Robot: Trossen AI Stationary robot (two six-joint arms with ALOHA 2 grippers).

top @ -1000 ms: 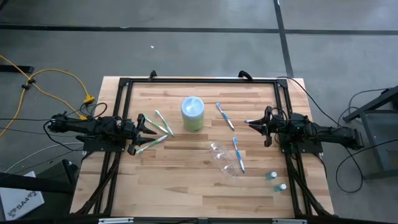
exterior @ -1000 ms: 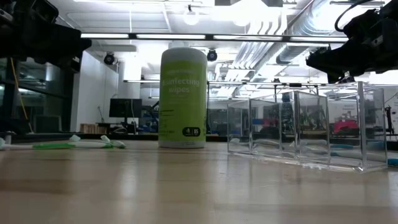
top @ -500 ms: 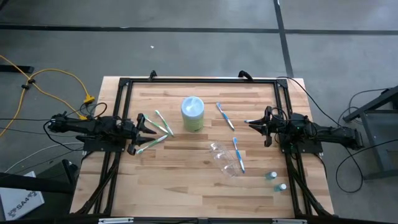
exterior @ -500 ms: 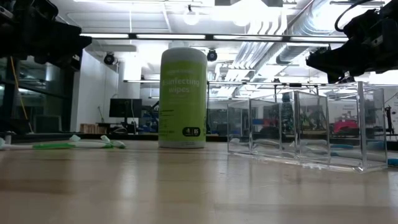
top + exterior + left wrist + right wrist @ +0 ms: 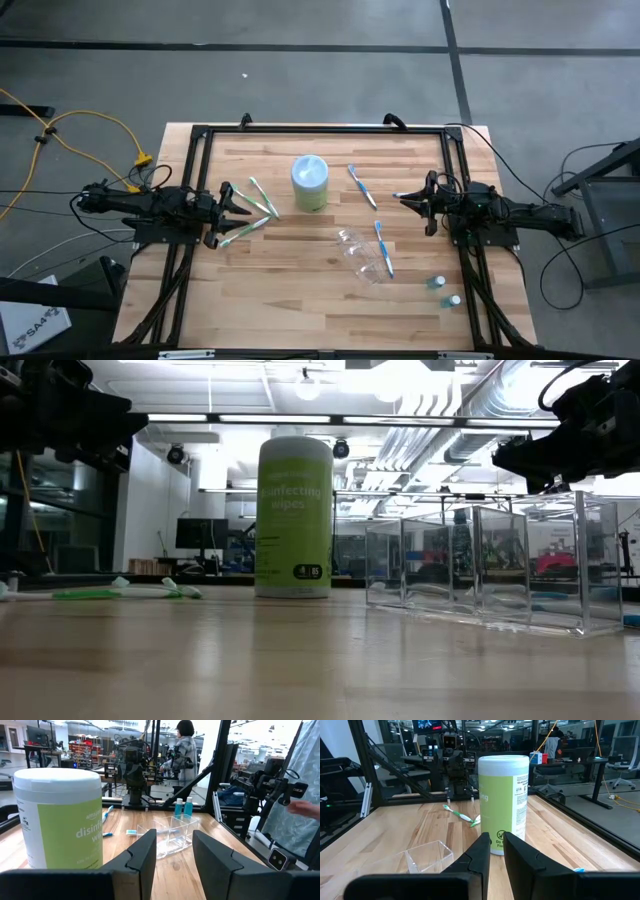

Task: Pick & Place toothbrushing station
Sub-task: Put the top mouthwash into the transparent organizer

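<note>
Left gripper (image 5: 238, 203) sits at the left edge, fingers apart, empty; green brushes (image 5: 262, 198) just right of it, long axes diagonal. Right gripper (image 5: 412, 200), fingers nearly together, empty, is nearer the clear container (image 5: 360, 252), which lies mid-table with nothing visibly inside; blue brush (image 5: 384, 246) touching it. Tubes (image 5: 445, 291) near-right.

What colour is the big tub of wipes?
Light green with a white lid, clearest in the left wrist view.

Six toothbrushes (image 5: 259, 196), two tubes (image 5: 438, 283), one container (image 5: 358, 254)
</note>
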